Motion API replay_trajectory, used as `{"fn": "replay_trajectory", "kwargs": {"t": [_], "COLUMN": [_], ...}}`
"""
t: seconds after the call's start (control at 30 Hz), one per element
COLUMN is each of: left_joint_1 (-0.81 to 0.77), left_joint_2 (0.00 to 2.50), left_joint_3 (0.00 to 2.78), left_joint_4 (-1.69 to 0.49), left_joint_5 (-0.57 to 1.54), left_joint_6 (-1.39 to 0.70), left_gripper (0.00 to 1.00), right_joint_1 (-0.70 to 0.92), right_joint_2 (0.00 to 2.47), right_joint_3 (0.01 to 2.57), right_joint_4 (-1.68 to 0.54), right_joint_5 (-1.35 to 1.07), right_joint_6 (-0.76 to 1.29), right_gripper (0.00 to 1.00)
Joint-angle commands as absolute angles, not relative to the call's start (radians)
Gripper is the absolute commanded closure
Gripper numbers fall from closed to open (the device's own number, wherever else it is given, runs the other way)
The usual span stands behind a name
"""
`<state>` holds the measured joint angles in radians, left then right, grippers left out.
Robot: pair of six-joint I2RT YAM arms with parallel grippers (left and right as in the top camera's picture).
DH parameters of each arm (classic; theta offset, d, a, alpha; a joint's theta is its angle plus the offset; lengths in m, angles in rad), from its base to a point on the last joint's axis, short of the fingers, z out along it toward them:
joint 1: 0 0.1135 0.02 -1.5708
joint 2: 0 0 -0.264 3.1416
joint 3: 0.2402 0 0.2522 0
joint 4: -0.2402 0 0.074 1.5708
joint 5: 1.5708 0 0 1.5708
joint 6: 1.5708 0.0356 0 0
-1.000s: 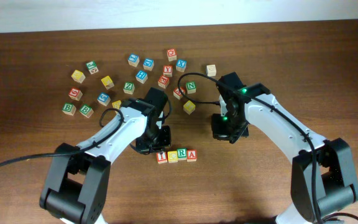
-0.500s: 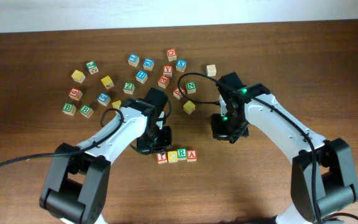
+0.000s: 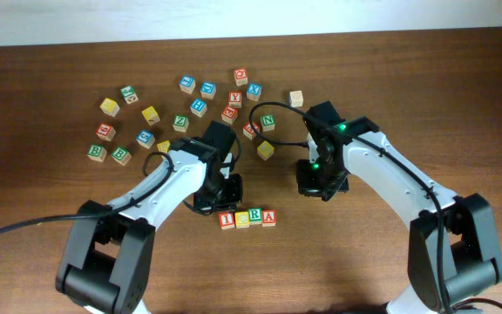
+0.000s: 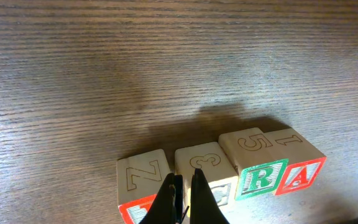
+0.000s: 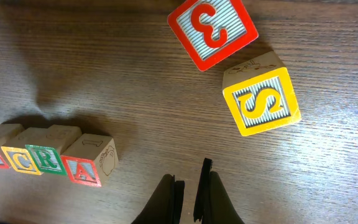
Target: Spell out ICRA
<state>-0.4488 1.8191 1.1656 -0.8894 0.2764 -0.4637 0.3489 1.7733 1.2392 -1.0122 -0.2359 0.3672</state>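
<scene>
Black-fingered, the left hand [image 4: 184,188] is pressed together and empty over the seam between the red I block [image 4: 140,182] and the yellow C block [image 4: 199,163]. To the right, the green R block [image 4: 261,175] and the red A block [image 4: 298,175] complete the touching row on the worktop [image 4: 166,62]. Farther right, the right hand [image 5: 189,182] hovers pressed together and empty.

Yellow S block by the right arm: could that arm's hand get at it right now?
Probably yes. Bare table lies between the right hand and the yellow S block. The hand is shut, so it must open first, and the red 3 block crowds one corner.
</scene>
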Motion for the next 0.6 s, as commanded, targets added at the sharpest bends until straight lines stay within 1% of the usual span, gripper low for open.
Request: {"fn": "replay_trajectory", "kwargs": {"t": [0.0,0.57], "left_joint_1": [-0.452,-0.452], "left_joint_2": [1.821,1.821], "left_joint_3": [1.158,1.158], "left_joint_4": [-0.905,-0.932], "left_joint_5": [0.266,0.312], "left_joint_6": [-0.448,-0.446], "left_gripper": [1.0,1.0], "right_joint_1": [0.353,0.353], "right_joint_2": [1.763,1.763], "right_joint_3": [1.23,1.23], "right_joint_4": [-1.009,-1.009], "right_joint_5": [-0.235,-0.234], "right_joint_6": [0.375,0.375], "right_gripper": [0.95,0.95]}}
